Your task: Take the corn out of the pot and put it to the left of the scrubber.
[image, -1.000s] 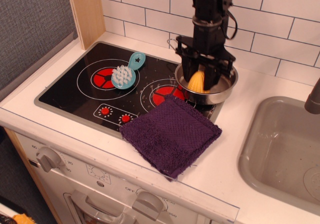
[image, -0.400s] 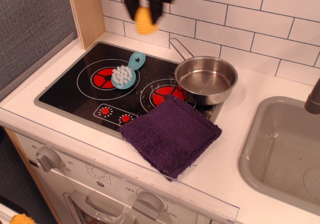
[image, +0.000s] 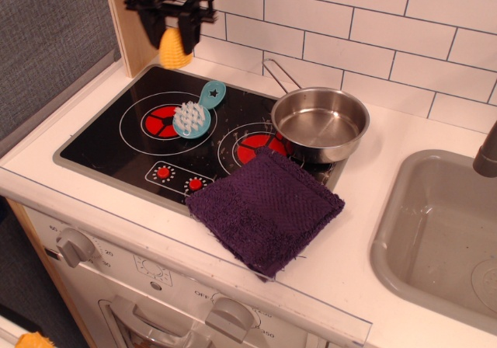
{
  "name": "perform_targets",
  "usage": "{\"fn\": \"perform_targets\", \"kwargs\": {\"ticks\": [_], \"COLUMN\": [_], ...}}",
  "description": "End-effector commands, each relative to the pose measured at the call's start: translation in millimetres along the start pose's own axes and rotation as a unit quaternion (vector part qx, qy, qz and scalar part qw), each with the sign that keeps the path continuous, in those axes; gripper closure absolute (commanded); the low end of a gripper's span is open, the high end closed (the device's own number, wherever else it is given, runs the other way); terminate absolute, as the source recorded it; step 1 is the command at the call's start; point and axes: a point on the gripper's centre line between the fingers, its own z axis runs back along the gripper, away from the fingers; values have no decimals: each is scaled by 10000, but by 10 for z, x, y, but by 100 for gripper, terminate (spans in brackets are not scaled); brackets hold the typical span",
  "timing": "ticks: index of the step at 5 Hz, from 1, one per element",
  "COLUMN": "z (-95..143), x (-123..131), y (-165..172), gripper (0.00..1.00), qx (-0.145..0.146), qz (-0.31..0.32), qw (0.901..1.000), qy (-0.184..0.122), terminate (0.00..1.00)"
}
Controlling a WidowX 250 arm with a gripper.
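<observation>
My gripper (image: pixel 173 36) is shut on the yellow-orange corn (image: pixel 175 50) and holds it in the air over the back left corner of the black stovetop (image: pixel 109 134), above and left of the scrubber. The light-blue scrubber (image: pixel 196 112) with white bristles lies on the left red burner. The shiny steel pot (image: pixel 320 123) stands empty at the stovetop's back right corner, its wire handle pointing back left.
A purple cloth (image: pixel 265 207) lies over the stove's front right corner. A grey sink basin (image: pixel 443 235) is at the right. A wooden panel (image: pixel 133 18) and white tiled wall stand close behind the gripper.
The gripper lifted the corn out of the pot, carried it left across the back of the stove, and now holds it lower over the back left corner. The pot is left empty.
</observation>
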Motion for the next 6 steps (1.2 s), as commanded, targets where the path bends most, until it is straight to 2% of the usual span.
{"fn": "perform_targets", "kwargs": {"ticks": [1,2,3,4,5,6], "z": [20,-65,-181,-238,-225,-69], "x": [-61,-101,-133,-124,-112,-108], "y": [209,280,326,310,271,214], "gripper": [100,100,100,0,0,0], "qx": [208,254,132,30,-11,85], "qz": [123,156,192,157,44,-81], "qw": [9997,9996,9997,9998,10000,9999], "qy": [-12,13,59,87,46,-106], "terminate": [0,0,0,0,0,0]}}
